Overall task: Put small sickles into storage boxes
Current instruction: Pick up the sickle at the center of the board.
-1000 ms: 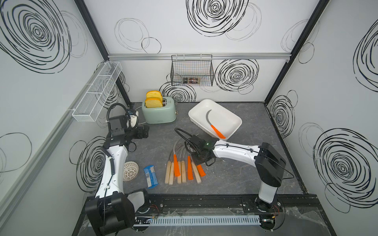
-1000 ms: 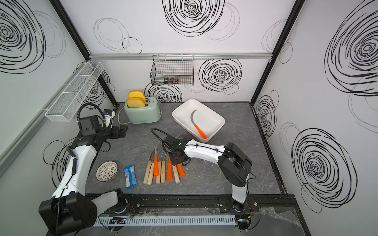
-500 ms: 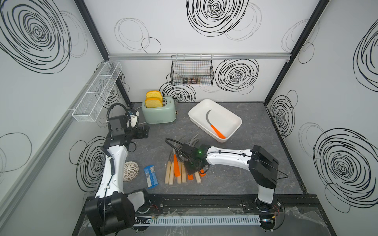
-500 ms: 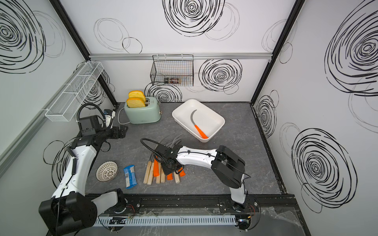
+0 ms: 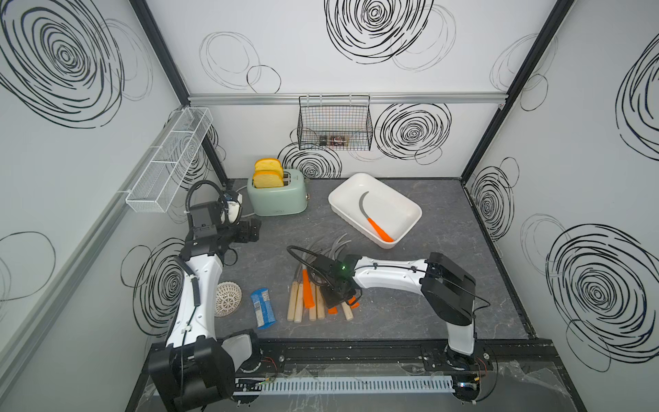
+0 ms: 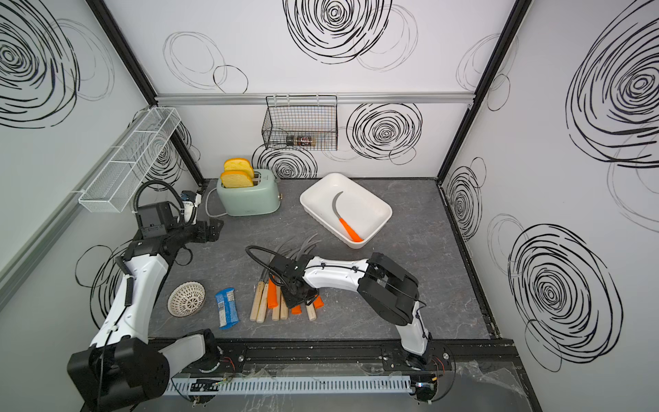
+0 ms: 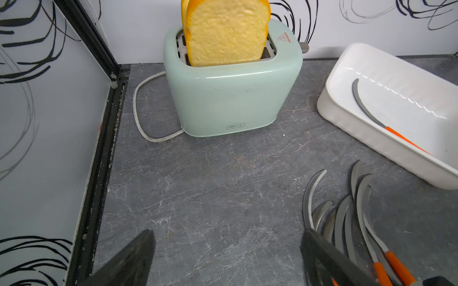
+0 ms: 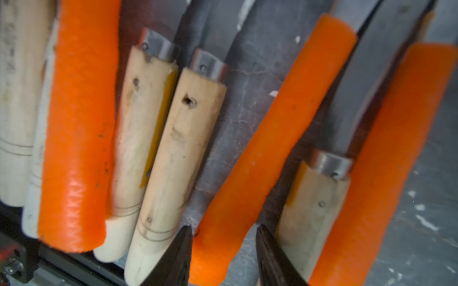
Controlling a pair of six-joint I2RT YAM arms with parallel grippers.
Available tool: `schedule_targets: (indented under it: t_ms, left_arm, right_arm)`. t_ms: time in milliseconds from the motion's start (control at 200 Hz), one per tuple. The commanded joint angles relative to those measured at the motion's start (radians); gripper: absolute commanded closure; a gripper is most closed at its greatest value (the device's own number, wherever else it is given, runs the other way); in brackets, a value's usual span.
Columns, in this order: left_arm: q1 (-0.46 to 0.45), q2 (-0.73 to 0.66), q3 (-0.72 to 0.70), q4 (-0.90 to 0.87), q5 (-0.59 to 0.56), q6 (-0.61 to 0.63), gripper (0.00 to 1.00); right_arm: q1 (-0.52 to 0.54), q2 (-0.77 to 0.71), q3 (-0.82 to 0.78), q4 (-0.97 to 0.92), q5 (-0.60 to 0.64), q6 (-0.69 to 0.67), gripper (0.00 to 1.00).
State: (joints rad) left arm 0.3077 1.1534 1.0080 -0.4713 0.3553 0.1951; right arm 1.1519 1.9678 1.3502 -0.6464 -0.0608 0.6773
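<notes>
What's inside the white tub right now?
One sickle with an orange handle lies in the white tub. Nothing else shows inside. In the left wrist view the tub's near wall covers the handle's end.

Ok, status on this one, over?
Left tool open, empty, by toaster. Right tool straddles orange sickle handle, grip unconfirmed. One sickle in tub. Wooden handles crowd both sides.

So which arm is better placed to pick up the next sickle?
Right. The right pincer is down over the sickle pile, fingertips either side of an orange handle. The left pincer hangs open near the toaster, away from the pile.
</notes>
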Motion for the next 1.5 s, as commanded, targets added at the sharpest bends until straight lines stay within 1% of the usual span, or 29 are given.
schedule_targets:
  t_ms: [0,505,650,821,1001,1121,1186,1306,1381,1496]
  left_arm:
    - [-0.005,-0.013,0.003,0.028,0.032,0.0,0.04]
    - [-0.022,-0.012,-0.003,0.035,0.034,-0.006,0.04]
    - [-0.032,-0.007,-0.005,0.039,0.034,-0.009,0.04]
    - [-0.042,-0.007,-0.005,0.044,0.033,-0.016,0.04]
    - [-0.053,-0.007,-0.002,0.048,0.027,-0.016,0.04]
    - [-0.057,-0.006,-0.002,0.051,0.024,-0.017,0.04]
    - [-0.059,-0.004,-0.002,0.053,0.021,-0.02,0.04]
    - [-0.064,-0.004,0.001,0.052,0.019,-0.021,0.04]
    - [-0.066,-0.004,0.003,0.053,0.014,-0.02,0.04]
    - [-0.07,-0.005,0.005,0.052,0.01,-0.023,0.04]
  right_arm:
    - [0.003,0.025,0.027,-0.046,0.019,0.02,0.54]
    - [0.005,0.086,0.034,-0.062,0.068,0.051,0.55]
    - [0.006,0.107,0.026,-0.055,0.08,0.07,0.58]
    - [0.006,0.135,0.018,-0.044,0.081,0.086,0.65]
    - [0.006,0.13,-0.009,-0.022,0.082,0.094,0.69]
    - [0.006,0.123,-0.023,-0.016,0.09,0.095,0.77]
    - [0.006,0.12,-0.03,-0.007,0.093,0.093,0.84]
    - [0.006,0.107,-0.039,0.006,0.096,0.086,0.9]
    - [0.008,0.094,-0.042,0.014,0.101,0.078,0.99]
    - [0.009,0.078,-0.042,0.013,0.108,0.069,1.0]
